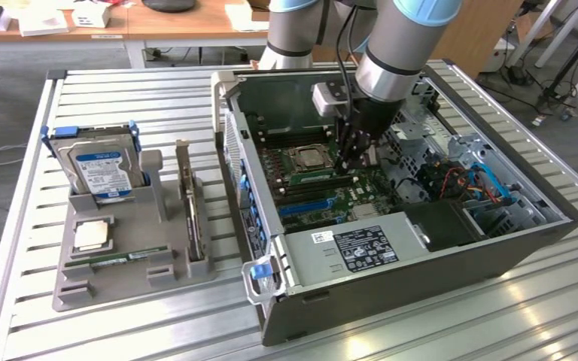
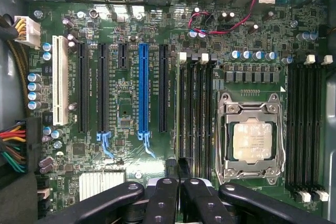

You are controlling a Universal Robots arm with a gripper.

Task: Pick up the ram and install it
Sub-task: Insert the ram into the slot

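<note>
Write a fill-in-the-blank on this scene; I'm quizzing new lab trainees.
The claw hovers inside the open computer ___.
One long motherboard slot is coloured ___.
A ram lies in the grey holder on the exterior view's ___.
Missing: case; blue; left.

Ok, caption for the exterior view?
Arm reaches into the open computer case, shut gripper low over the memory slots; a ram stick lies in the grey tray.
</note>
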